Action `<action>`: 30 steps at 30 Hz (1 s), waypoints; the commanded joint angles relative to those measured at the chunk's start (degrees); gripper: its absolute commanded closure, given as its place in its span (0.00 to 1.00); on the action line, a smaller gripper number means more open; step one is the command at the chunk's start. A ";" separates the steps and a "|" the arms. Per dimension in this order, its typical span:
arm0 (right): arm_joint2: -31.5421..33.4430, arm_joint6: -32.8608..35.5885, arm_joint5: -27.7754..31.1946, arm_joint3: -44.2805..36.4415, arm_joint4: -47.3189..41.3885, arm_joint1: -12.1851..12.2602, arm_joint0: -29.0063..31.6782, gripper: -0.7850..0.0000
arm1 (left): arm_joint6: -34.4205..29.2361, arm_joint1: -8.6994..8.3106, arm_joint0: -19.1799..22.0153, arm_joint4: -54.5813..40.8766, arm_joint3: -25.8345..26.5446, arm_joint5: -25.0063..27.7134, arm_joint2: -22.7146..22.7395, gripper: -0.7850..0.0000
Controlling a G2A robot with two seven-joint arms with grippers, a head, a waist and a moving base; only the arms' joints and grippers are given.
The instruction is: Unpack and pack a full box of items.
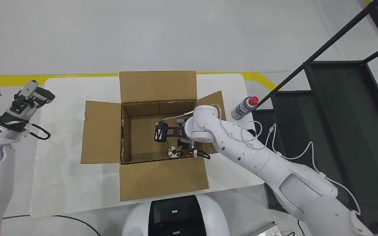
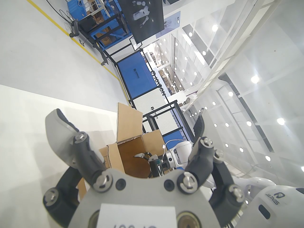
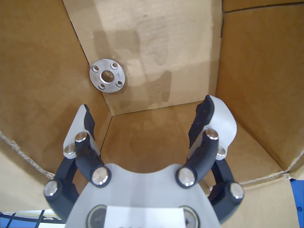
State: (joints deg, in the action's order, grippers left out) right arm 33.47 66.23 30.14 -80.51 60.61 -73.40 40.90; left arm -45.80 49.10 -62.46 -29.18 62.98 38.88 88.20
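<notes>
An open cardboard box [image 1: 158,108] stands mid-table with its flaps spread. My right gripper [image 1: 167,133] hangs inside it, open and holding nothing. In the right wrist view the right gripper [image 3: 146,110] is above the box floor [image 3: 154,36], where a round metal flange [image 3: 107,75] with several holes lies against a side wall, apart from the fingers. The flange [image 1: 173,152] sits near the box's front wall. My left gripper [image 1: 36,91] is held up at the table's left edge, open and empty [image 2: 129,119], with the box [image 2: 133,148] far beyond it.
A spray can with a red cap [image 1: 243,108] stands on the white table just right of the box's right flap. A dark metal shelf rack stands at the right. Bare tabletop [image 1: 65,135] lies left of the box.
</notes>
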 commanded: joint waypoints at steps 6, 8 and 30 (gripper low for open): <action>0.00 0.01 0.01 0.00 0.01 0.00 0.00 0.00 | 0.00 0.00 0.00 0.00 0.00 0.00 0.00 0.00; -0.17 -1.36 0.67 0.31 -0.22 -0.01 0.60 0.00 | 0.00 0.00 0.00 0.00 0.00 0.00 0.00 0.00; -12.59 -9.20 1.24 22.20 2.92 -10.51 -8.33 0.00 | 0.00 0.00 0.00 0.00 0.00 0.00 0.00 0.00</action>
State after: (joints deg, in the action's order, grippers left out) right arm 21.17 56.90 31.23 -59.05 63.35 -83.60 32.69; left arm -45.80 49.10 -62.46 -29.18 62.98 38.88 88.20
